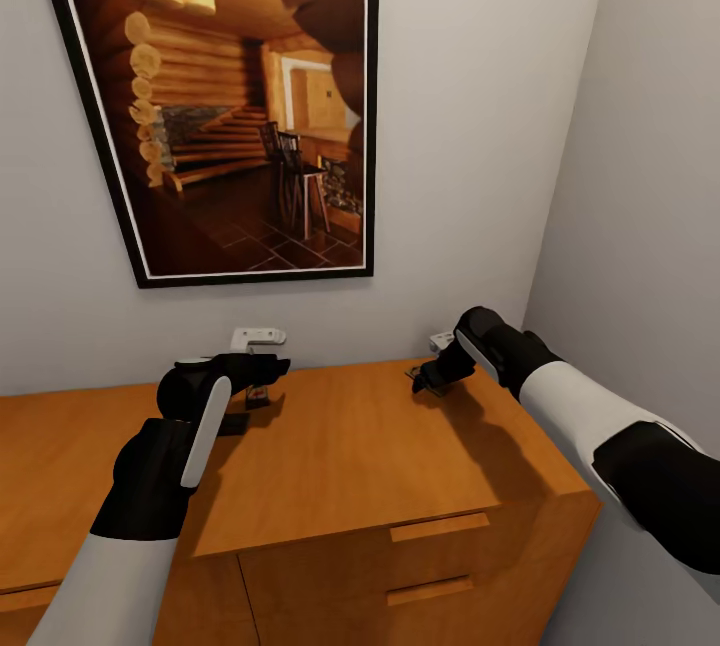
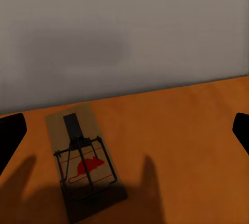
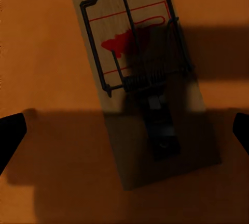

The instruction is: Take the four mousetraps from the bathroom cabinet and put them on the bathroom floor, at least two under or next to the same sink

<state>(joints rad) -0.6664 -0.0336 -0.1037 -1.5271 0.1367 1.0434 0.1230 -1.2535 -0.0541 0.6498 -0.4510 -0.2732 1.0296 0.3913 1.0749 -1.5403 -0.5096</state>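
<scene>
Two mousetraps lie on the top of the orange-brown cabinet (image 1: 350, 456), near the back wall. One mousetrap (image 1: 258, 396) sits just under my left gripper (image 1: 268, 368). In the left wrist view that mousetrap (image 2: 83, 164) lies flat, red mark up, off to one side of the open left gripper (image 2: 127, 130). The other mousetrap (image 1: 414, 376) peeks out beside my right gripper (image 1: 430, 382). In the right wrist view this mousetrap (image 3: 140, 78) lies between the spread black fingertips (image 3: 10, 135), and the right gripper (image 3: 124, 130) hovers open over it, touching nothing.
A large framed picture (image 1: 230, 96) hangs on the wall behind the cabinet. Two white parts of my wrists show just above the top. The side wall (image 1: 650, 176) stands close on the right. Drawer handles (image 1: 440, 526) show on the cabinet front.
</scene>
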